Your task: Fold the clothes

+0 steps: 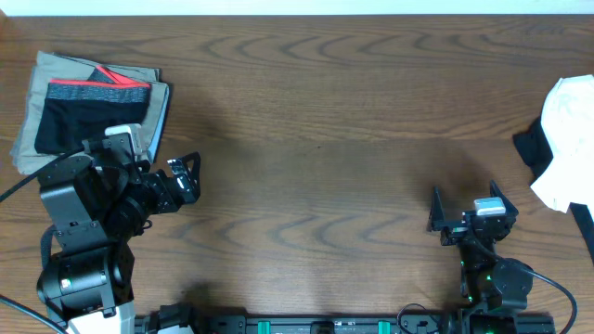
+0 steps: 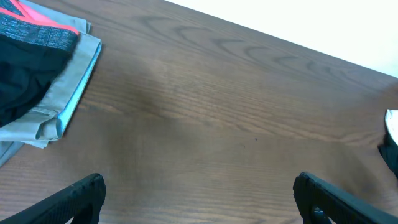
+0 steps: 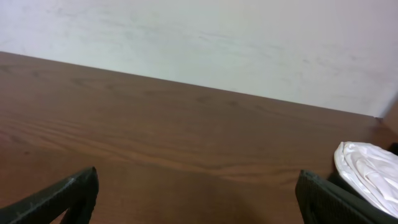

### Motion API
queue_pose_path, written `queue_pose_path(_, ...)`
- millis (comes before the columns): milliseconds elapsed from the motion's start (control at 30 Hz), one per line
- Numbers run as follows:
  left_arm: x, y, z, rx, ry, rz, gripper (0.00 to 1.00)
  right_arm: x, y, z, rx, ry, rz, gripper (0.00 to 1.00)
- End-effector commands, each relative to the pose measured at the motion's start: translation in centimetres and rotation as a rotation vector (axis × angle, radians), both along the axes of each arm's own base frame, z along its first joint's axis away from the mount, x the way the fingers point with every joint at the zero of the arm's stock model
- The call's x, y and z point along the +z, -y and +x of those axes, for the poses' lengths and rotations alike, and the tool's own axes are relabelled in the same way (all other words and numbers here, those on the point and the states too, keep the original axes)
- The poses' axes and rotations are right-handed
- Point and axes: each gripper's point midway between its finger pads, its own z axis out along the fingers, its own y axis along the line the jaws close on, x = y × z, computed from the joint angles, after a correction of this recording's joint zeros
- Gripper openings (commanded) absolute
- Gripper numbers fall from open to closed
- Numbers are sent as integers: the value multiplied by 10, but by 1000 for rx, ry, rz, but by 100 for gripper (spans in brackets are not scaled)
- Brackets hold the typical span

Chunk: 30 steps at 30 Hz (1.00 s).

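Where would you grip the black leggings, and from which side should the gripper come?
Probably the black leggings' rounded edge below the waistband, approached from the table's middle with the left gripper: that edge bulges above the khaki trousers there.

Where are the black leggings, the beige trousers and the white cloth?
black leggings (image 1: 79,122), overhead view, plain black fabric in the middle
beige trousers (image 1: 60,67), overhead view, top strip above the leggings
white cloth (image 1: 571,139), overhead view, its middle

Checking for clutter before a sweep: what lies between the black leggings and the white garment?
Nothing: overhead shows only bare table between the black leggings and white garment.
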Motion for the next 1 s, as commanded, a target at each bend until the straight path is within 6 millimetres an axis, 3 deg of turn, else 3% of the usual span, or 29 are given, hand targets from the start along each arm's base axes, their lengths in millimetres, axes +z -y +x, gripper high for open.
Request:
queue_pose_path(0,1,0,0,-7,5,14,98,0,4,0,-22,2,7,99)
queue_pose_path(867,1,0,0,-7,5,14,98,0,4,0,-22,2,7,99)
queue_pose_path(967,-7,2,-6,-7,-36,3,98,0,4,0,-22,2,7,99)
